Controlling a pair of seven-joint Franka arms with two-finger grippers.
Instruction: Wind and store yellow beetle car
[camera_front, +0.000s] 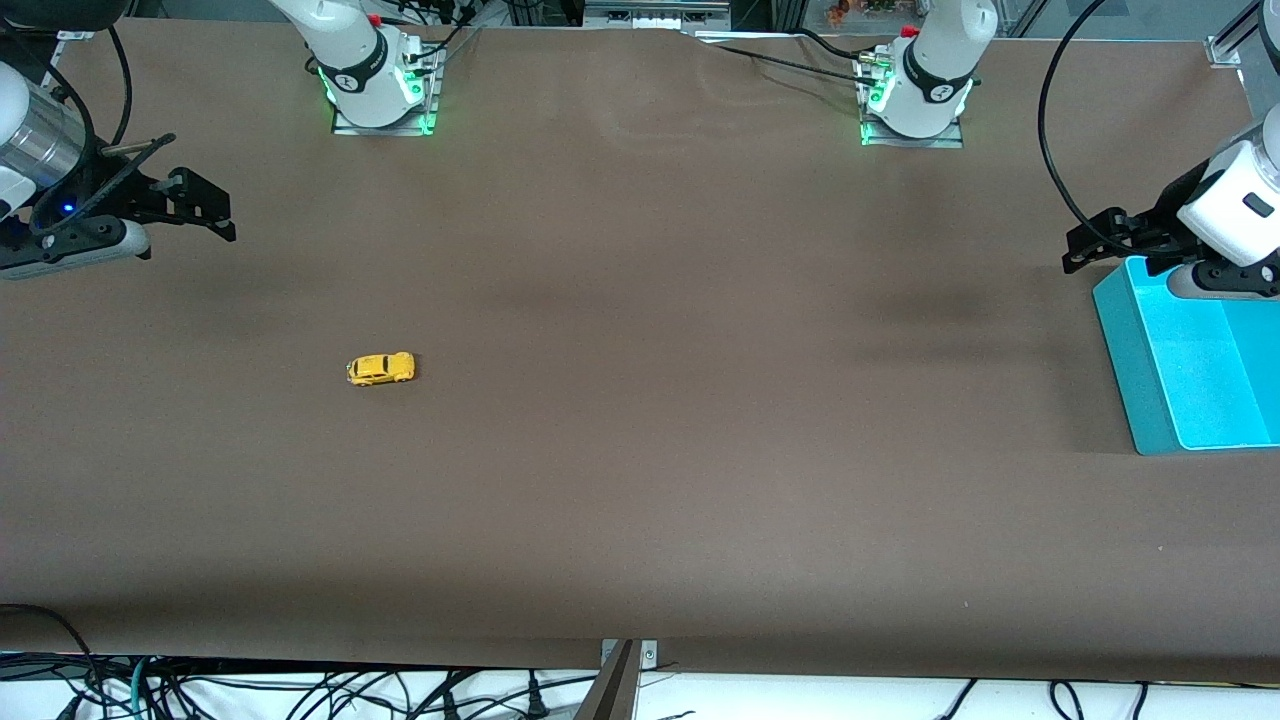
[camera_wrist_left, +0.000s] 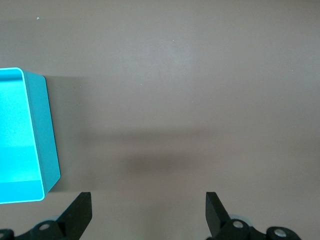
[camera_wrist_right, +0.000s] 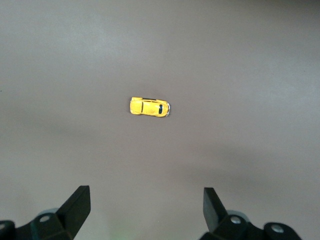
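Note:
The yellow beetle car (camera_front: 380, 369) stands on its wheels on the brown table, toward the right arm's end; in the right wrist view the car (camera_wrist_right: 150, 107) shows small and alone on the cloth. My right gripper (camera_front: 205, 205) hangs open high over the table at that end, well apart from the car, and my right gripper (camera_wrist_right: 146, 197) has nothing between its fingers. My left gripper (camera_front: 1085, 245) hangs open over the table beside the teal bin's edge. Nothing is held in my left gripper (camera_wrist_left: 148, 200) either.
A teal bin (camera_front: 1130, 370) sits at the left arm's end of the table, its inside bare as far as it shows; its wall (camera_wrist_left: 47, 135) appears in the left wrist view. Brown cloth covers the table. Cables hang below the table's front edge.

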